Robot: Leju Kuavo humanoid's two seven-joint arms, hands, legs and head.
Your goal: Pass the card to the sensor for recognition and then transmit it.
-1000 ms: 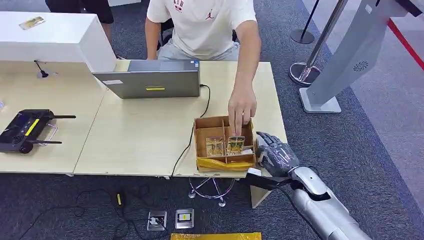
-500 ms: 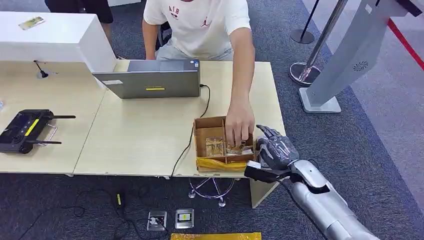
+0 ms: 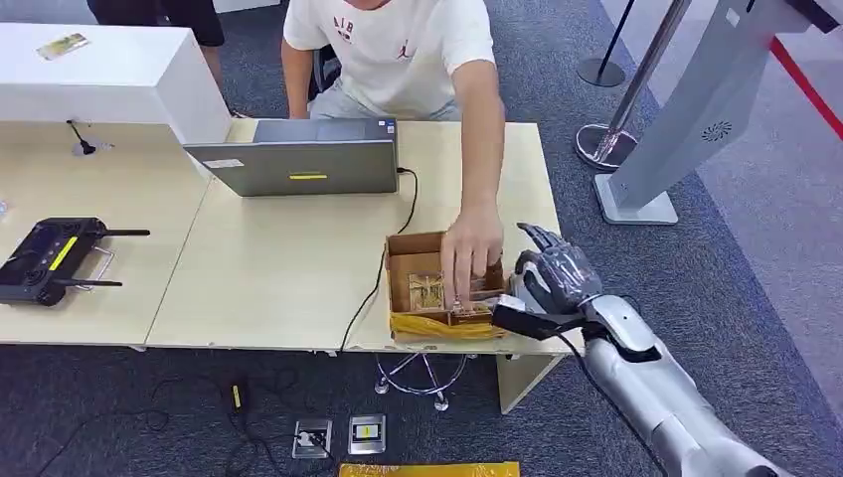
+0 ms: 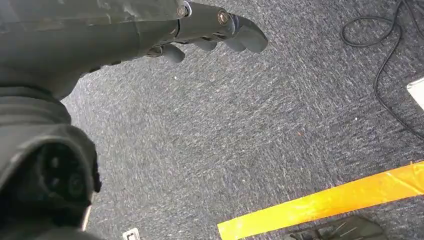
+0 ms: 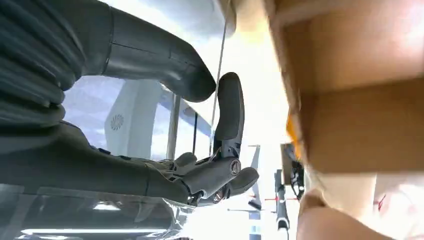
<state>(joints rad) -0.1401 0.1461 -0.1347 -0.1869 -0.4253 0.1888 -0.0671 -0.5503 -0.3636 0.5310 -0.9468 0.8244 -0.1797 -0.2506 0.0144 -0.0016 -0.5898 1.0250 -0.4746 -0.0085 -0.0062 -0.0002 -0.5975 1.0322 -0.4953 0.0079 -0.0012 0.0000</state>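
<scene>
The card is in the right hand, by the cardboard box (image 3: pixel 398 260) at lower centre of the head view, seen edge-on in the right wrist view; its long axis cannot be told. A person's hand (image 3: pixel 469 260) reaches into the box beside it. Just right of the box, the right hand (image 3: pixel 552 280) holds the card between thumb and index finger. The left hand (image 4: pixel 210 30) hangs over carpet, fingers loosely curled, empty. Judging by this, pickup is done and handover remains
</scene>
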